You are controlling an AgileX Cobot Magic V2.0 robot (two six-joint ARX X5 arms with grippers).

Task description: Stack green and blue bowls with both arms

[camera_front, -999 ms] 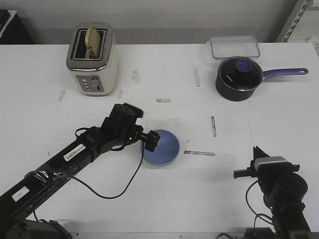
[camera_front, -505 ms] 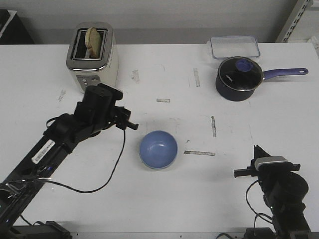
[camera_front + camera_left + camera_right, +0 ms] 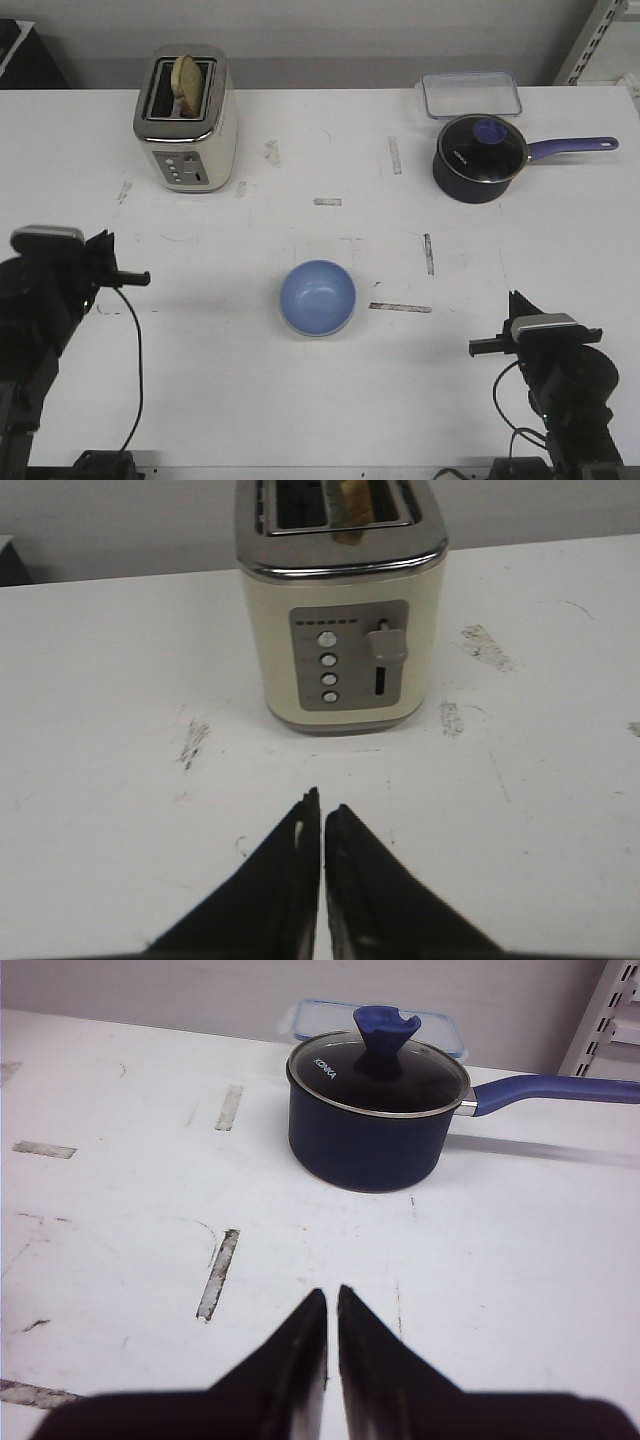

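White and scuffed with grey marks and short strips of tape, the tabletop (image 3: pixel 330 400) carries a blue bowl (image 3: pixel 317 297) standing upright near its middle, a little toward the near edge, with nothing touching it; a thin pale rim along the bowl's lower edge may belong to a second bowl beneath it, though that cannot be told for sure. Toward the far left corner stands a cream and chrome toaster (image 3: pixel 186 117) with a slice of bread (image 3: pixel 186 78) upright in one slot. Near the far right corner sits a dark purple saucepan (image 3: pixel 480 155) with a glass lid, its handle pointing to the right edge, and just behind it lies a clear lidded container (image 3: pixel 471 93). At the left edge the left hand (image 3: pixel 322 815) hangs above bare tabletop, pointing at the toaster, its two black fingers pressed almost together with only a thin slit between them and nothing held. By the near right corner the right hand (image 3: pixel 331 1300) faces the saucepan across bare tabletop, its fingers likewise drawn nearly closed and empty. Both hands are well apart from the bowl.
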